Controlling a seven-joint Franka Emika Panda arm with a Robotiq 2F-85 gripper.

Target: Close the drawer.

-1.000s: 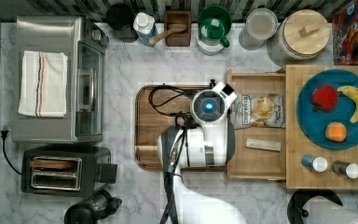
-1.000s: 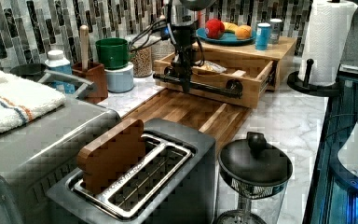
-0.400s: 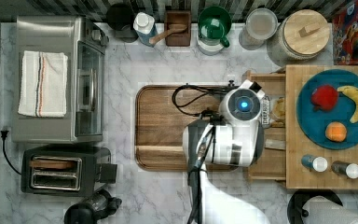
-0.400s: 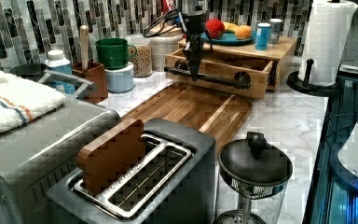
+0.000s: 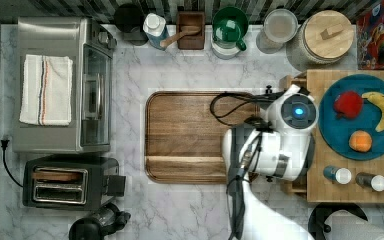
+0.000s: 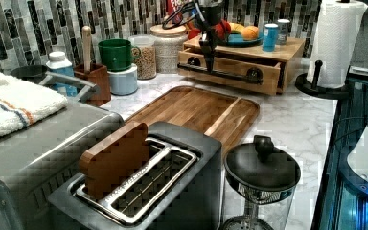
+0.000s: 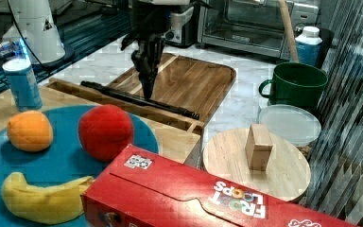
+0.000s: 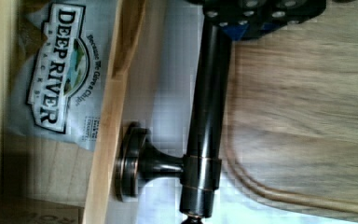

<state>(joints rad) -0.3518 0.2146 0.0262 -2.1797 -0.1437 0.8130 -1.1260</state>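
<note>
The drawer of light tan wood sticks out only a little from under the block in the left view. A slim gap shows a Deep River chips bag inside. Its dark bar handle runs along the front. My gripper points straight down, shut, with its tip against the handle on the side away from the drawer front. In the top view my arm covers most of the drawer; only the two front corners show. In the wrist view the bar runs up to my gripper.
A dark brown tray lies just in front of the drawer. The block top bears a blue plate with fruit and two shakers. A paper towel roll, green mug, jars, toaster and toaster oven stand around.
My arm has moved toward the top view's right with the drawer going ahead of it. The drawer has slid from far out over the tray to almost under the block.
</note>
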